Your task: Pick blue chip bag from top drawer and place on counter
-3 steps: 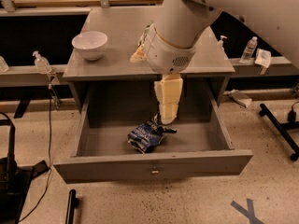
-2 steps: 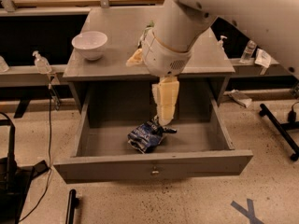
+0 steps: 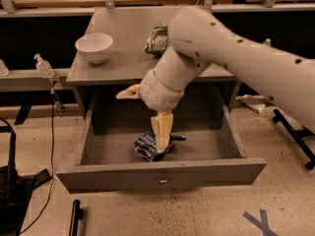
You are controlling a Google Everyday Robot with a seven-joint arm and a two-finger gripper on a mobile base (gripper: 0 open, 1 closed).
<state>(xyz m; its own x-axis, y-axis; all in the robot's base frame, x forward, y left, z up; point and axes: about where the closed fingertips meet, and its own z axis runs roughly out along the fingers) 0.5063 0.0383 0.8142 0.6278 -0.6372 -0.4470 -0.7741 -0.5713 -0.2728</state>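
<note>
The end effector [image 3: 162,142] points straight down into the drawer [image 3: 160,173], its tip at the blue bag [image 3: 146,147]; it is wide open. The bag lies directly beneath it on the drawer floor, spilling mostly to its left, long axis roughly across the drawer. The tabletop [image 3: 123,58] sits above and behind. A second ago the tip hung higher, above the bag's far edge; it has since dropped onto it.
</note>
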